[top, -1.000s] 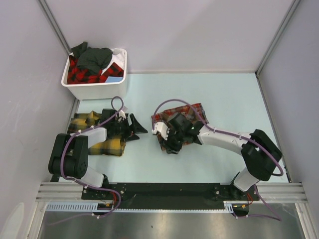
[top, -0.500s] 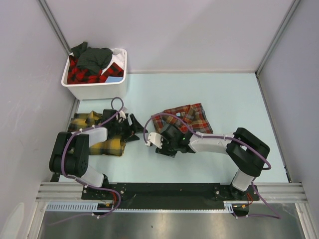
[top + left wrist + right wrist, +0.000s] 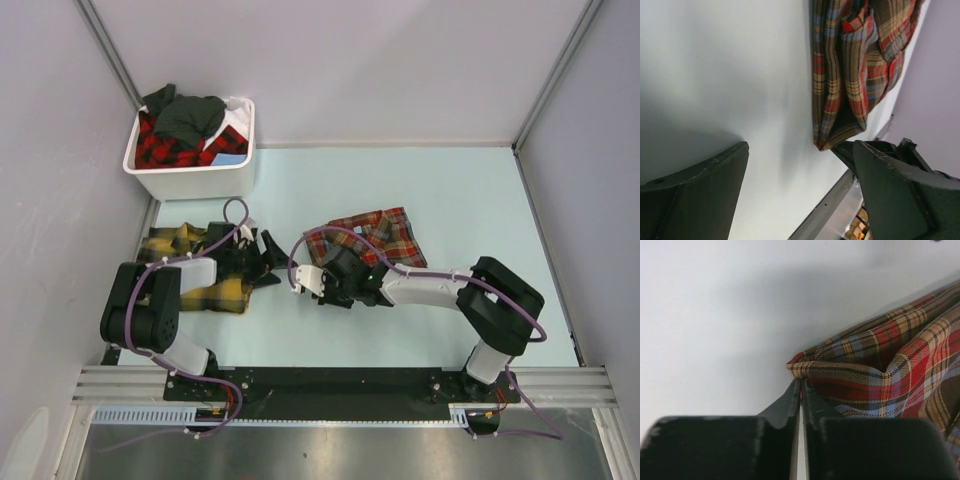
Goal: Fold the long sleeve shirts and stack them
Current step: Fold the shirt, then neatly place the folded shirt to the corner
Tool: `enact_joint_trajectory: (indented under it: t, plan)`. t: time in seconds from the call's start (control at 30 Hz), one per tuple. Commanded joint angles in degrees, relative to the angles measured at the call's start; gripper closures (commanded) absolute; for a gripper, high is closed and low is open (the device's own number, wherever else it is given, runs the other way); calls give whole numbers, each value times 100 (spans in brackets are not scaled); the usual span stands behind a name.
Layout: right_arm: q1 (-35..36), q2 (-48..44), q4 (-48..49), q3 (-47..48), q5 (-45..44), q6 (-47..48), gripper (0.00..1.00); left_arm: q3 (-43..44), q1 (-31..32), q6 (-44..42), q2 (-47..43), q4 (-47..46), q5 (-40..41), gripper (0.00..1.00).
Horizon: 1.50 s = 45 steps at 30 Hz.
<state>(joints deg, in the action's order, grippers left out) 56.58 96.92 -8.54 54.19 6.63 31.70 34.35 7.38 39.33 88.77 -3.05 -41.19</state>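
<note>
The red-brown plaid long sleeve shirt (image 3: 385,235) lies bunched at mid-table. My right gripper (image 3: 330,272) sits low at its near left corner. In the right wrist view the jaws of that gripper (image 3: 801,382) are pressed together, with the shirt's folded corner (image 3: 840,371) pinched at their tips. The yellow-and-dark-green shirt (image 3: 222,294) lies folded on the left under my left arm. My left gripper (image 3: 268,258) stands open beside it, over bare table. In the left wrist view the left gripper (image 3: 800,150) holds nothing, and the red-brown shirt (image 3: 850,75) lies beyond it.
A white bin (image 3: 190,182) at the back left holds red-black plaid and dark grey shirts (image 3: 185,125). Grey walls close in the left, back and right. A metal rail (image 3: 340,380) runs along the near edge of the pale table (image 3: 470,200).
My right arm swung down and left off the top of the red-brown shirt, and its jaws closed at the near left corner. The left gripper spread slightly wider.
</note>
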Motion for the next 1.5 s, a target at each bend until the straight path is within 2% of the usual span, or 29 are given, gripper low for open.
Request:
enact_joint_trajectory:
  t: [0.0, 0.17, 0.57, 0.7, 0.83, 1.0, 1.1, 1.3, 1.47]
  plan:
    - [-269, -339, 308, -14, 592, -76, 100, -297, 176, 495, -79, -888, -188, 1]
    - [-665, -718, 440, -128, 1339, -112, 100, -342, 615, 1312, 148, -2197, -100, 1]
    - [-999, -903, 177, 4, 1999, -94, 100, -166, 1108, 2262, 755, -3192, 375, 1]
    - [-947, -921, 238, -67, 1947, 20, 100, -16, 1222, 2535, 957, -2948, 559, 1]
    - [-929, -930, 317, -128, 1877, 64, 100, 352, 1301, 2448, 1212, -2114, 814, 0]
    - [-929, -947, 379, -76, 1850, -6, 100, 511, 1372, 2667, 1572, -2226, 814, 1]
    - [-938, -939, 396, -6, 1833, -120, 100, 582, 1407, 2843, 1748, -2359, 683, 14]
    - [-920, -1009, 572, 39, 1850, -375, 100, 757, 1416, 2852, 1854, -2025, 735, 17]
    - [-894, -1044, 660, 30, 1885, -498, 100, 924, 1451, 2756, 1898, -1893, 691, 30]
